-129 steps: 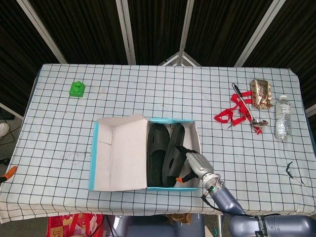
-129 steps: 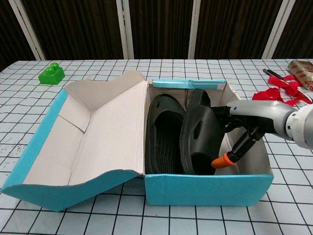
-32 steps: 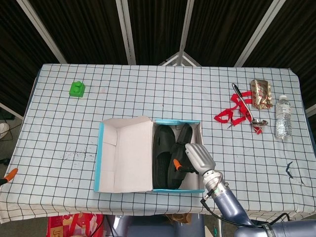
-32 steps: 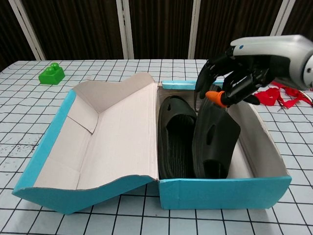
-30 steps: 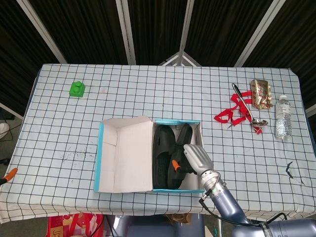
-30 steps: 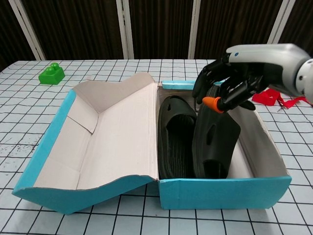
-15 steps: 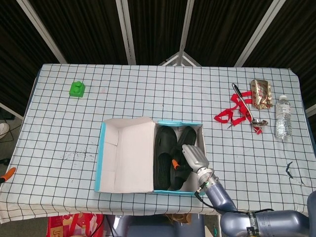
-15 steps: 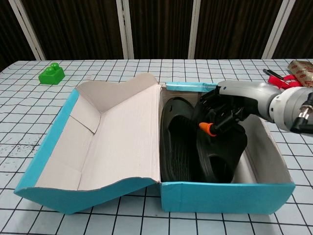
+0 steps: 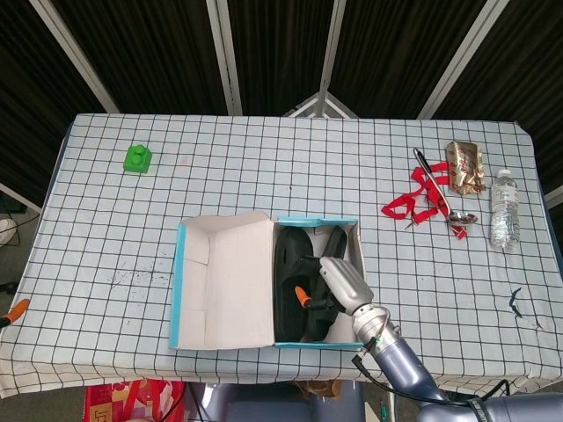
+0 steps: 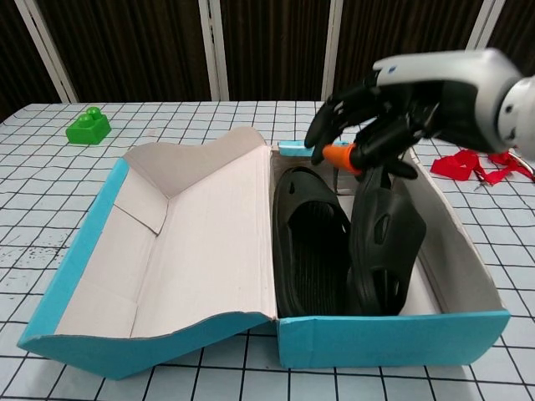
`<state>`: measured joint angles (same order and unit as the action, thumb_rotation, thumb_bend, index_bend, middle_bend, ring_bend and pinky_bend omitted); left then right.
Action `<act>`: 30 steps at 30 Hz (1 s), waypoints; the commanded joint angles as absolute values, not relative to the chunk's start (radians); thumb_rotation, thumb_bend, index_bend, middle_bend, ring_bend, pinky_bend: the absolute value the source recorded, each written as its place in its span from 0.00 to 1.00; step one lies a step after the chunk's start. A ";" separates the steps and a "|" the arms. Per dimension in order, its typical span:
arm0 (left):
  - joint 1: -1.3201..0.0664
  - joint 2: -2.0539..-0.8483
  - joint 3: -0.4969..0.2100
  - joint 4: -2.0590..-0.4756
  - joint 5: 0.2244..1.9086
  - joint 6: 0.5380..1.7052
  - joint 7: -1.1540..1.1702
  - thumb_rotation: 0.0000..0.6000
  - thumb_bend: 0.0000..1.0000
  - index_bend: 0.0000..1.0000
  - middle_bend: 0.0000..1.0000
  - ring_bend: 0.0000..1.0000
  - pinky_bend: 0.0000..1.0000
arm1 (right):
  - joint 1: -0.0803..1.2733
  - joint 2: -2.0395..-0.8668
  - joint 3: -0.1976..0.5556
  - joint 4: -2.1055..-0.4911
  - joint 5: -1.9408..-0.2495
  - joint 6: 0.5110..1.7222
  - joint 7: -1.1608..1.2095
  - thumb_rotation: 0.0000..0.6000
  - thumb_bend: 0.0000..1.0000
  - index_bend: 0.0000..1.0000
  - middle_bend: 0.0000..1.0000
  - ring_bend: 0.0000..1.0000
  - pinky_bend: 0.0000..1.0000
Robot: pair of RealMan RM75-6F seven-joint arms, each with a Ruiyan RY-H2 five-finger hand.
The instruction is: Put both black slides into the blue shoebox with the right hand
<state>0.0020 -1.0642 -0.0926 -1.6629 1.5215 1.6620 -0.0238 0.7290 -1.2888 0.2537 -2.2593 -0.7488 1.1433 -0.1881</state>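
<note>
The blue shoebox stands open near the table's front edge, its lid folded out to the left. One black slide lies flat in the box's left half. The other black slide stands tilted on its edge in the right half, leaning towards the right wall. My right hand hangs over the box with its fingers empty, above the slides, the orange-tipped thumb to the left. My left hand shows only at the head view's left edge.
A green block sits at the far left. At the right lie a red ribbon, a spoon, a foil pouch and a water bottle. An orange-tipped finger of my left hand shows at the left edge.
Half a second ago my right hand was low inside the box, pressing the right slide down. Now it is higher, above the rim, and the slide stands more upright.
</note>
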 commanded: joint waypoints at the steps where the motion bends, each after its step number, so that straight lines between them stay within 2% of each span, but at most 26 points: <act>1: 0.001 -1.064 -0.091 -1.662 1.525 1.661 -0.022 1.00 0.16 0.09 0.00 0.00 0.00 | 0.679 -1.188 0.305 -2.336 -0.803 1.144 -0.099 1.00 0.48 0.39 0.38 0.49 0.78; 2: 0.001 -1.064 -0.090 -1.662 1.527 1.661 -0.022 1.00 0.16 0.09 0.00 0.00 0.00 | 0.671 -1.169 0.308 -2.344 -0.810 1.136 -0.083 1.00 0.48 0.38 0.36 0.47 0.75; 6: -0.003 -1.064 -0.085 -1.657 1.539 1.656 -0.018 1.00 0.16 0.09 0.00 0.00 0.00 | 0.620 -1.066 0.293 -2.356 -0.891 1.088 -0.026 1.00 0.48 0.34 0.27 0.33 0.54; 10: -0.012 -1.068 -0.075 -1.646 1.562 1.645 -0.010 1.00 0.16 0.09 0.00 0.00 0.00 | 0.513 -0.976 0.179 -2.299 -1.144 1.141 -0.111 1.00 0.48 0.30 0.19 0.19 0.33; 13: -0.019 -1.073 -0.067 -1.639 1.578 1.635 0.003 1.00 0.17 0.09 0.00 0.00 0.00 | 0.425 -0.989 0.083 -2.208 -1.339 1.254 -0.247 1.00 0.48 0.28 0.16 0.15 0.24; 17: -0.023 -1.078 -0.063 -1.639 1.577 1.624 0.023 1.00 0.17 0.09 0.00 0.00 0.00 | 0.321 -1.052 0.007 -2.084 -1.505 1.408 -0.389 1.00 0.48 0.26 0.15 0.14 0.22; 21: -0.023 -1.080 -0.064 -1.644 1.567 1.620 0.039 1.00 0.17 0.10 0.00 0.00 0.00 | 0.240 -1.108 -0.018 -1.965 -1.598 1.538 -0.460 1.00 0.48 0.26 0.15 0.13 0.21; 24: -0.023 -1.081 -0.065 -1.647 1.560 1.618 0.045 1.00 0.17 0.12 0.00 0.00 0.00 | 0.191 -1.131 -0.024 -1.907 -1.616 1.605 -0.504 1.00 0.48 0.26 0.14 0.13 0.21; 30: -0.022 -1.093 -0.074 -1.642 1.545 1.625 0.072 1.00 0.17 0.12 0.00 0.00 0.00 | 0.135 -1.128 -0.011 -1.865 -1.586 1.661 -0.511 1.00 0.47 0.26 0.14 0.13 0.21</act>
